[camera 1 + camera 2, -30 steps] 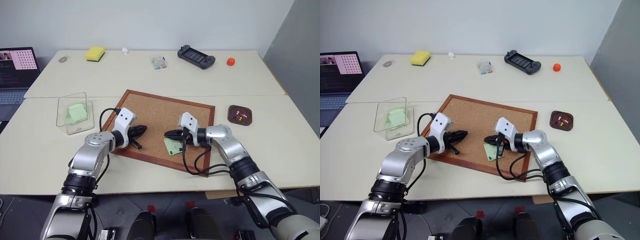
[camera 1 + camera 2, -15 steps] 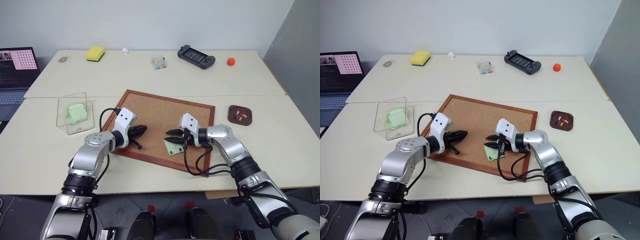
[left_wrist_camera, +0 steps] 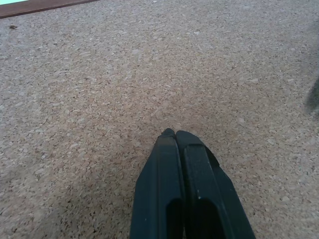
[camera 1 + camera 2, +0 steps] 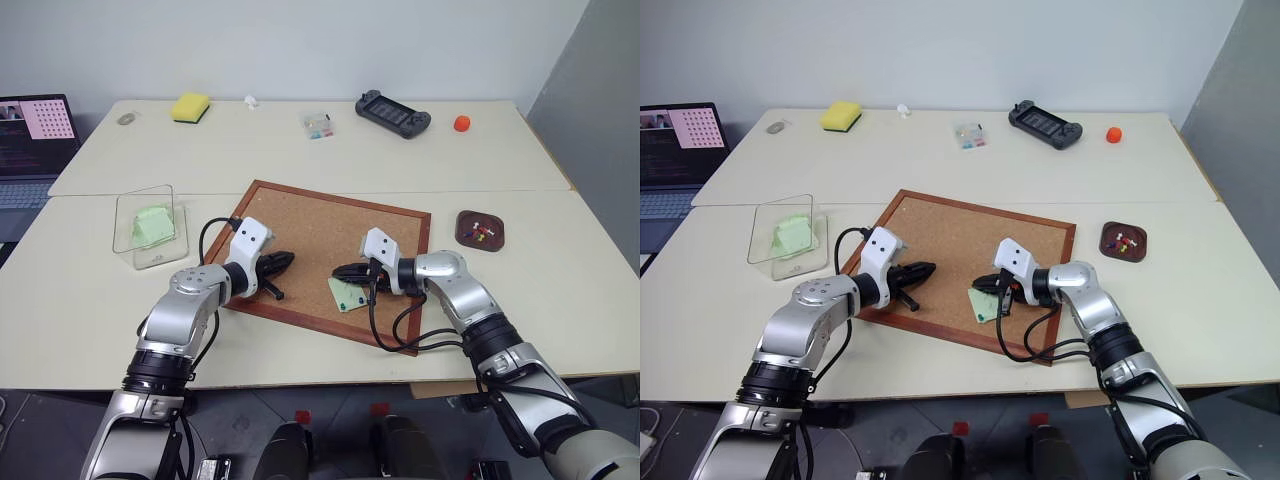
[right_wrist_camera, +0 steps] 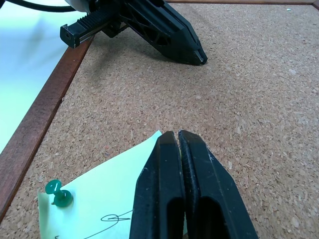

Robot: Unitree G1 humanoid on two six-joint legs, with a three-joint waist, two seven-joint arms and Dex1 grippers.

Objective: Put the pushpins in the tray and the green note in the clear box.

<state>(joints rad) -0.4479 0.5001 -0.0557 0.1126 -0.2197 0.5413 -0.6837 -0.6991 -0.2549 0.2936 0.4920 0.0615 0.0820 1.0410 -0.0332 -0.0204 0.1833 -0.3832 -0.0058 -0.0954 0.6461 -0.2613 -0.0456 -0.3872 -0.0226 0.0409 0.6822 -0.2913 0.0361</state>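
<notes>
A pale-green note (image 4: 348, 294) lies on the corkboard (image 4: 330, 225), near its front edge. A green pushpin (image 5: 59, 193) holds it down at one corner. My right gripper (image 5: 178, 135) is shut, its tips over the note's opposite corner; whether it pinches the paper I cannot tell. My left gripper (image 4: 287, 259) is shut and empty, low over the bare cork on the left side of the board. The dark reddish tray (image 4: 461, 229) at the right holds several pushpins (image 4: 482, 231). The clear box (image 4: 125, 225) at the left holds another green note (image 4: 153, 224).
At the far side of the table are a yellow sponge (image 4: 190, 106), a small clear case (image 4: 318, 124), a black game controller (image 4: 393, 113) and an orange object (image 4: 461, 123). A laptop (image 4: 35, 135) sits at the far left.
My right gripper's fingers stood apart over the note half a second ago and have closed together. The left arm has kept still.
</notes>
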